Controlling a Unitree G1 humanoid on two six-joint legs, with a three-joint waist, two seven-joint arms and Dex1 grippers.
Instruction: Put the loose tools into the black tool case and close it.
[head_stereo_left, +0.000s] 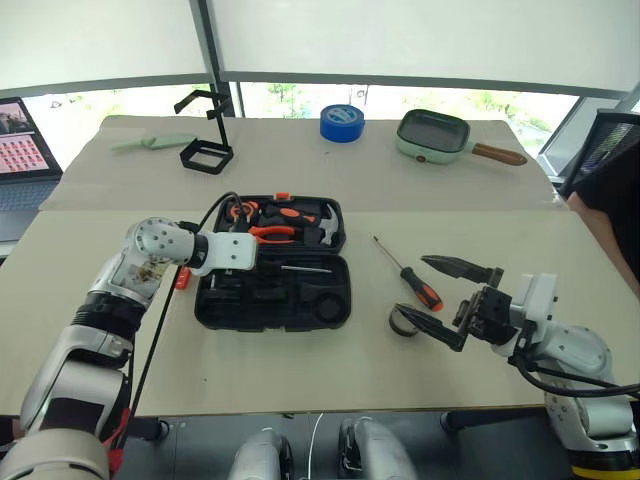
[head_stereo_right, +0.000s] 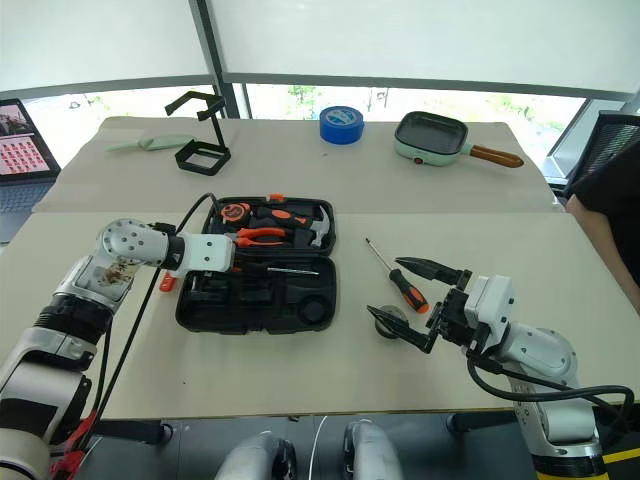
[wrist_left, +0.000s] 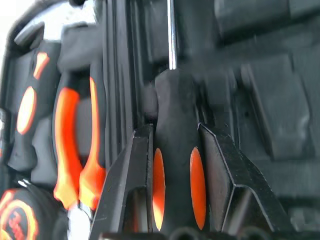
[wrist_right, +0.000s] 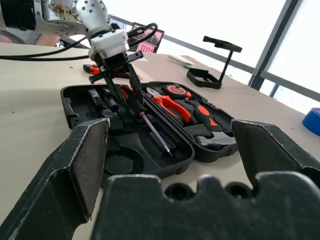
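Nearest, at the table's (head_stereo_left: 330, 385) front right, the right gripper (head_stereo_left: 452, 299) is held just above the surface with jaws spread wide and nothing between them. Directly before it lies the small dark tape roll (head_stereo_left: 404, 321), partly behind the lower finger; whether it is touched cannot be told. Just beyond, a screwdriver (head_stereo_left: 408, 274) with an orange-and-black handle lies loose on the table, its shaft pointing away toward the far side.

At centre left the case (head_stereo_left: 272, 265) lies open and flat. Its far half is already stocked with pliers, a hammer and a tape measure. The left gripper (head_stereo_right: 238, 262) is over the near half, jaws closed part way on the handle of the long screwdriver (wrist_right: 150, 125), whose thin shaft runs across the moulded slots toward the case's right side. In the left wrist view the black-orange handle is seen pinched between both fingers (wrist_left: 130, 180). Beside the case's left edge a small orange item (head_stereo_left: 182, 278) lies on the table; its kind cannot be told.

Step in hand, as judged: seating the long screwdriver in its slot. Next called for: shaft lined up with the groove, tool pressed down, jaws released. The loose screwdriver, tape roll and other loose pieces remain to be stowed, and the lid is not yet shut.

Far side: square stand (head_stereo_left: 206, 152), blue tape (head_stereo_left: 342, 122), pan (head_stereo_left: 434, 135), pale green tool (head_stereo_left: 152, 142).
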